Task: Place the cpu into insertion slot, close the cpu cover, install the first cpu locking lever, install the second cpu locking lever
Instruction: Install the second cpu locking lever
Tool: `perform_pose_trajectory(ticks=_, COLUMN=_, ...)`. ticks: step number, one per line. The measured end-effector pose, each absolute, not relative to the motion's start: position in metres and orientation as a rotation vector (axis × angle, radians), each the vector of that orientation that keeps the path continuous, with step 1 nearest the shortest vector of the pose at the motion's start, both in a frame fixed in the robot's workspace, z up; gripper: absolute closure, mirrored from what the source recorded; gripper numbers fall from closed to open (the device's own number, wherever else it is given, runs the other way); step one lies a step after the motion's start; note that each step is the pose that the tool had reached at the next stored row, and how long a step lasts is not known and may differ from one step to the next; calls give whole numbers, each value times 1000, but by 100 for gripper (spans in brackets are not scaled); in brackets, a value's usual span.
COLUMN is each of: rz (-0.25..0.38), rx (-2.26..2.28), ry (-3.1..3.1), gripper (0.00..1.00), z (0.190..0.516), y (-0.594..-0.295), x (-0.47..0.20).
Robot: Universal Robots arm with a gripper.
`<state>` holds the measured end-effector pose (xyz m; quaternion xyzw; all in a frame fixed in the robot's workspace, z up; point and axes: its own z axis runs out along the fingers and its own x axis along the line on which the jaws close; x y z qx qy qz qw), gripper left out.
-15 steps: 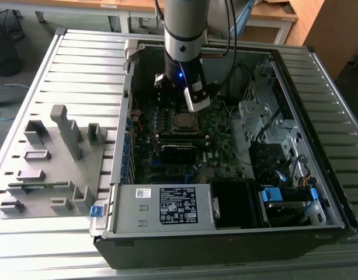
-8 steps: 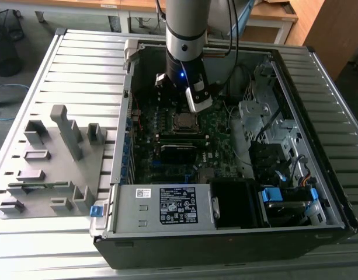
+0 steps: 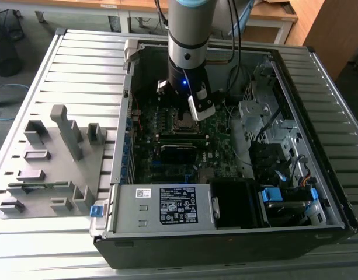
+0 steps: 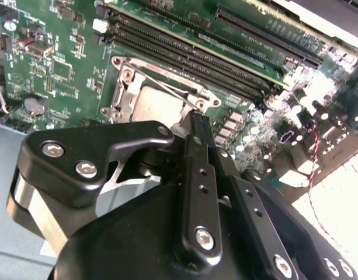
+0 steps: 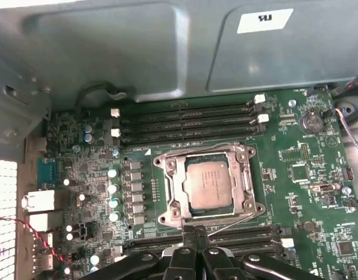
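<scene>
One arm (image 3: pixel 189 35) drops into the open computer case (image 3: pixel 225 233) sitting on the slatted surface (image 3: pixel 79 64), with a grey fixture block (image 3: pixel 50 163) out at the exterior view's left. On the green motherboard (image 5: pixel 307 192), the cpu (image 5: pixel 209 184) sits in its socket, the cpu cover (image 5: pixel 174 192) closed around it, silvery frame all round the chip. Thin wire levers (image 5: pixel 231 220) run along the frame's edges. The gripper (image 5: pixel 194 234) hangs just beside the socket edge nearest it, fingers (image 4: pixel 197 146) pressed together, holding nothing. Memory slots (image 5: pixel 190 119) flank the socket on both sides.
</scene>
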<state>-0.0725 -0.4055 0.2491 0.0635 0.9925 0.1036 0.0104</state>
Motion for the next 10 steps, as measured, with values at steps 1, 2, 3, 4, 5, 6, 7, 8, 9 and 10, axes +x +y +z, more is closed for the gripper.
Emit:
perform_pose_trajectory(ticks=1, rz=323, rx=199, ry=3098, gripper=90, z=247, y=-406, x=-73)
perform_pose_trajectory(ticks=2, rz=323, rx=199, ry=3098, gripper=90, z=246, y=-406, x=-73)
perform_pose_trajectory(ticks=3, rz=323, rx=199, ry=3098, gripper=90, z=244, y=-406, x=-73)
perform_pose_trajectory(ticks=4, rz=323, rx=199, ry=3098, gripper=90, z=242, y=-406, x=-73)
perform_pose_trajectory(ticks=5, rz=323, rx=200, ry=3098, gripper=90, z=240, y=-406, x=-73)
perform_pose_trajectory(ticks=6, rz=323, rx=200, ry=3098, gripper=90, z=238, y=-406, x=-73)
perform_pose_trajectory(ticks=7, rz=323, rx=200, ry=3098, gripper=90, z=236, y=-406, x=-73)
perform_pose_trajectory(ticks=8, rz=323, rx=201, ry=3097, gripper=90, z=235, y=-406, x=-74)
perform_pose_trajectory(ticks=9, rz=323, rx=201, ry=3096, gripper=90, z=233, y=-406, x=-76)
perform_pose_trajectory(ticks=10, rz=322, rx=201, ry=3096, gripper=90, z=231, y=-406, x=-78)
